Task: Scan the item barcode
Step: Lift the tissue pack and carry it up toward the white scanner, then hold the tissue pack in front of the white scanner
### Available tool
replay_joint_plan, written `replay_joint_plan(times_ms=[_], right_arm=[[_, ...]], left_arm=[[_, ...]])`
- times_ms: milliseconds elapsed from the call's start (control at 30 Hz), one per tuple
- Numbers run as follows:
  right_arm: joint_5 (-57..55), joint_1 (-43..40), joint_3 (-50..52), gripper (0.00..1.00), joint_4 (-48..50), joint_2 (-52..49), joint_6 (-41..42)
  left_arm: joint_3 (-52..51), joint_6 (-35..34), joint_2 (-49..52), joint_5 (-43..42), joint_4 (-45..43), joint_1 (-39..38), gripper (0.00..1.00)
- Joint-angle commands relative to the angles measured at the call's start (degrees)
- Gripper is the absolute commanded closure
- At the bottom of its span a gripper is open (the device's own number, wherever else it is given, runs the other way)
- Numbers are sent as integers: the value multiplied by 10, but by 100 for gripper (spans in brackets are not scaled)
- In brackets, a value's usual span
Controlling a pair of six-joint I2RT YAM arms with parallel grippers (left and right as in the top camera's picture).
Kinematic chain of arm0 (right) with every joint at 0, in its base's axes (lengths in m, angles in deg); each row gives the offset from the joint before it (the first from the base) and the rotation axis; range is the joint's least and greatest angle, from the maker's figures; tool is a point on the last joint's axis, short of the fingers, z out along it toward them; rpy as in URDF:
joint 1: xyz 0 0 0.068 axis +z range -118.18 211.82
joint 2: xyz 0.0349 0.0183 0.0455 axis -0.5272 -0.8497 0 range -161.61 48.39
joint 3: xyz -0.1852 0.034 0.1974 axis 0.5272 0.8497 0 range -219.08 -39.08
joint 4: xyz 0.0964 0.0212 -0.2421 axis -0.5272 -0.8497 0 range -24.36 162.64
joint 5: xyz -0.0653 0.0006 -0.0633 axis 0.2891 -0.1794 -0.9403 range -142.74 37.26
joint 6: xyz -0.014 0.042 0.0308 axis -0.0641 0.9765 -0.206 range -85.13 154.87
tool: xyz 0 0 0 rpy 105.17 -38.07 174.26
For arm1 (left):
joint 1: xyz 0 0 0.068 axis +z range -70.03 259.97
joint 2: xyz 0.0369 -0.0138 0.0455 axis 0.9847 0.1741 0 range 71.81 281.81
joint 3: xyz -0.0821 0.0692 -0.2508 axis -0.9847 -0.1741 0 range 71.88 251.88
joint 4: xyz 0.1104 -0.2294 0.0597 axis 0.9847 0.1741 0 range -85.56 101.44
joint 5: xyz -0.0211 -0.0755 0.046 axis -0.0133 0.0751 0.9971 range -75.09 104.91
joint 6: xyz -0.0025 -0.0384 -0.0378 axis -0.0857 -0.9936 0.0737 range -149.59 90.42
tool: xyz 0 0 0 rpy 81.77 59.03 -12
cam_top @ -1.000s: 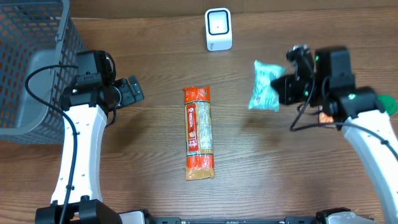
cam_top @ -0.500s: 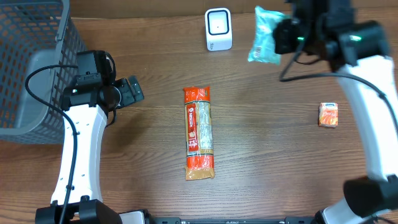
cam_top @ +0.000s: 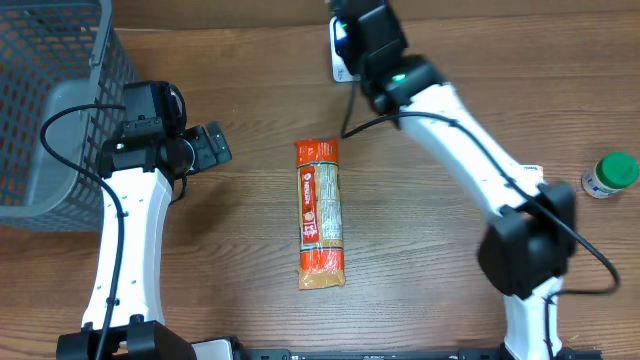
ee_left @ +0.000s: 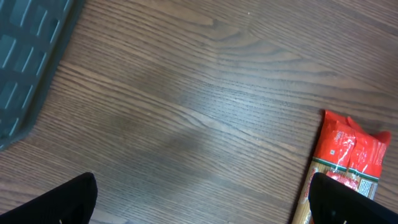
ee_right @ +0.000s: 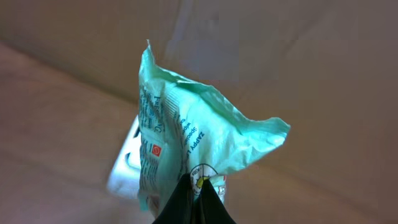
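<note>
Place: a mock shop checkout, set up on a robot test bench
Counter: wood-grain table (cam_top: 420,270); white barcode scanner (cam_top: 338,68) standing at its far edge
Shopping gear: grey mesh basket (cam_top: 50,40) at the left side
Goods: retail-wrapped pasta packet (cam_top: 320,213); mint-green packet (ee_right: 186,143) with printed label; green-capped bottle (cam_top: 610,175)
Lab signs: white left arm (cam_top: 125,240); white right arm (cam_top: 460,130); loose black cables on both
</note>
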Motion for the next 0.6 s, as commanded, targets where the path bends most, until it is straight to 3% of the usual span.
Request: replay_joint_plan(times_ms=[0,200,567], right_arm=[[-130,10,-13,96,70,-40,-122],[-197,15,-13,96,261,-113,-205],[-210,19,-13,96,482,-160,-204]], left_arm=[[3,7,0,-2,0,-1,0],[3,7,0,-2,0,-1,0],[3,7,0,-2,0,-1,0]])
